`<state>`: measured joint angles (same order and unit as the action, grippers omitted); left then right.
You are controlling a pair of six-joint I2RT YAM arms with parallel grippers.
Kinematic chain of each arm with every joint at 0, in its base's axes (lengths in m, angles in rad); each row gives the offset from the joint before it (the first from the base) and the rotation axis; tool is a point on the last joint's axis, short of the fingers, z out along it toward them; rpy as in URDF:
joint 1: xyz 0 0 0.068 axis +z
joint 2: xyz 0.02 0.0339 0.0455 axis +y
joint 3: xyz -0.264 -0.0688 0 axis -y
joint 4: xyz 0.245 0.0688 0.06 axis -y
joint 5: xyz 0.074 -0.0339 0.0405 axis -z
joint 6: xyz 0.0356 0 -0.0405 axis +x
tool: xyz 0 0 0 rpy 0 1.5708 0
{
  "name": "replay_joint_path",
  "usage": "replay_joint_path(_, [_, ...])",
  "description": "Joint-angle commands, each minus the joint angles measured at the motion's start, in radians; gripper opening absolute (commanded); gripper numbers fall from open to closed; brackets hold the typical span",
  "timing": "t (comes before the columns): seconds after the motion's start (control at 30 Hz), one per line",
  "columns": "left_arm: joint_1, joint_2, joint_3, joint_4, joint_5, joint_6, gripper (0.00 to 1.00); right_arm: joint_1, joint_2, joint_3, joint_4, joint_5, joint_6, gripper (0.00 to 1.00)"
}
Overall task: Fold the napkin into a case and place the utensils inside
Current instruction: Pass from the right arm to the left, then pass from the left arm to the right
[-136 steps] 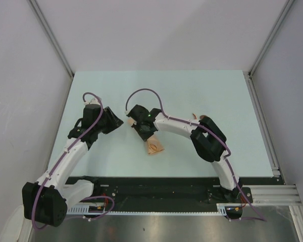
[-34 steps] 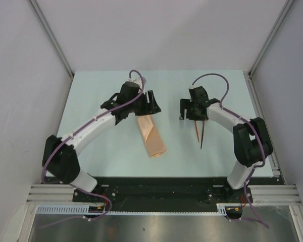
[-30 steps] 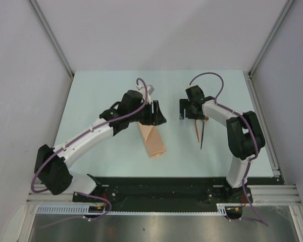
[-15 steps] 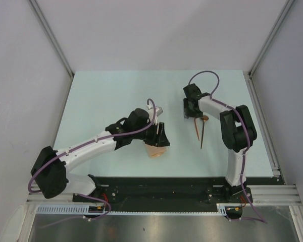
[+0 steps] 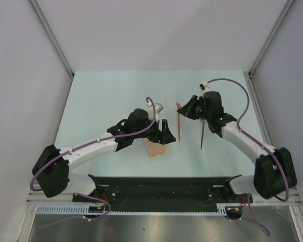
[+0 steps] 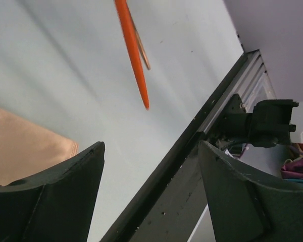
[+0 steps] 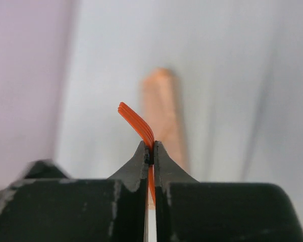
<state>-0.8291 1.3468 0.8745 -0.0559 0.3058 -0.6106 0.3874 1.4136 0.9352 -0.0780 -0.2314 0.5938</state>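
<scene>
Near the middle of the pale counter, the folded peach napkin case is laid lengthwise, with only its near end left uncovered in the top view, the rest being hidden under the left tool. The left tool is seen released, its two dark fingers spread wide and nothing gripped between them; in its wrist view a corner of the peach cloth is found at the lower left beside one finger, and the black rail at the counter's near edge is crossed behind the gap. Just to the right of the case, an orange fork is held by the right tool, which is clenched on it close to the tined end. In the right wrist view the right tool is shown pinched tight on the fork, whose curved tines are bent up and to the left above the fingertips, while the case is seen blurred beyond them. The fork's long handle is pointed toward the near edge; whether its tip is touching the counter cannot be told. Further right, the other utensil, thin and darker, is left lying flat on the counter, apart from the fork and partly passed over by the right arm
</scene>
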Motion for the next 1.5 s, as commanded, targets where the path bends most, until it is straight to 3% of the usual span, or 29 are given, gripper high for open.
replay_joint_path(0.0, [-0.001, -0.029, 0.026, 0.116, 0.026, 0.005, 0.80, 0.022, -0.161, -0.111, 0.388, -0.184, 0.343, 0.00])
replay_joint_path(0.07, [-0.001, -0.037, 0.027, 0.120, 0.042, 0.005, 0.80, 0.024, -0.192, -0.180, 0.470, -0.192, 0.444, 0.00])
replay_joint_path(0.2, [0.001, -0.049, -0.025, 0.310, 0.202, -0.087, 0.78, 0.037, -0.249, -0.291, 0.635, -0.180, 0.575, 0.00])
replay_joint_path(0.23, [0.001, -0.055, -0.051, 0.350, 0.225, -0.103, 0.74, 0.038, -0.258, -0.311, 0.699, -0.187, 0.595, 0.00])
replay_joint_path(0.27, [0.001, -0.052, -0.055, 0.372, 0.237, -0.126, 0.67, 0.038, -0.263, -0.352, 0.737, -0.198, 0.648, 0.00])
replay_joint_path(0.3, [0.001, -0.051, -0.054, 0.354, 0.242, -0.126, 0.54, 0.033, -0.271, -0.369, 0.770, -0.204, 0.668, 0.00])
replay_joint_path(0.33, [0.002, -0.049, -0.046, 0.329, 0.257, -0.123, 0.25, 0.028, -0.274, -0.375, 0.797, -0.245, 0.678, 0.00])
replay_joint_path(0.37, [0.013, -0.049, -0.042, 0.306, 0.275, -0.097, 0.17, 0.019, -0.277, -0.374, 0.782, -0.279, 0.673, 0.00])
replay_joint_path(0.4, [0.018, -0.054, -0.037, 0.225, 0.288, -0.075, 0.08, -0.011, -0.281, -0.352, 0.750, -0.316, 0.617, 0.03])
replay_joint_path(0.43, [0.022, -0.061, -0.023, 0.173, 0.302, -0.048, 0.06, -0.028, -0.294, -0.340, 0.647, -0.392, 0.554, 0.16])
replay_joint_path(0.47, [0.024, -0.077, -0.013, 0.115, 0.303, 0.027, 0.04, -0.051, -0.295, -0.317, 0.579, -0.435, 0.488, 0.38])
replay_joint_path(0.5, [0.025, -0.084, 0.001, -0.030, 0.302, 0.069, 0.00, -0.088, -0.295, -0.256, 0.496, -0.477, 0.327, 0.44])
replay_joint_path(0.53, [0.025, -0.095, 0.020, -0.092, 0.293, 0.107, 0.00, -0.100, -0.292, -0.207, 0.312, -0.549, 0.237, 0.49])
replay_joint_path(0.57, [0.025, -0.109, 0.018, -0.173, 0.296, 0.165, 0.00, -0.105, -0.285, -0.159, 0.211, -0.569, 0.150, 0.61])
replay_joint_path(0.6, [0.025, -0.145, 0.017, -0.206, 0.303, 0.192, 0.00, -0.104, -0.278, -0.116, 0.122, -0.578, 0.050, 0.67])
replay_joint_path(0.63, [0.025, -0.164, 0.014, -0.240, 0.306, 0.213, 0.00, -0.087, -0.269, -0.011, -0.070, -0.586, -0.112, 0.70])
replay_joint_path(0.73, [0.025, -0.233, 0.020, -0.361, 0.311, 0.291, 0.00, -0.058, -0.248, 0.103, -0.280, -0.585, -0.314, 0.77])
replay_joint_path(0.9, [0.024, -0.275, 0.046, -0.528, 0.282, 0.390, 0.00, -0.030, -0.211, 0.131, -0.362, -0.684, -0.388, 0.69])
replay_joint_path(1.13, [0.024, -0.268, 0.035, -0.559, 0.296, 0.431, 0.00, 0.090, -0.136, 0.182, -0.436, -0.658, -0.450, 0.53])
replay_joint_path(1.27, [0.024, -0.259, 0.035, -0.562, 0.303, 0.442, 0.00, 0.116, -0.099, 0.192, -0.448, -0.677, -0.460, 0.34])
replay_joint_path(1.37, [0.022, -0.250, 0.032, -0.562, 0.320, 0.445, 0.00, 0.122, -0.082, 0.198, -0.465, -0.665, -0.474, 0.30])
replay_joint_path(1.43, [0.024, -0.239, 0.032, -0.567, 0.317, 0.445, 0.00, 0.123, -0.076, 0.203, -0.462, -0.677, -0.474, 0.22])
replay_joint_path(1.47, [0.024, -0.239, 0.032, -0.570, 0.317, 0.445, 0.00, 0.125, -0.068, 0.205, -0.463, -0.684, -0.474, 0.07])
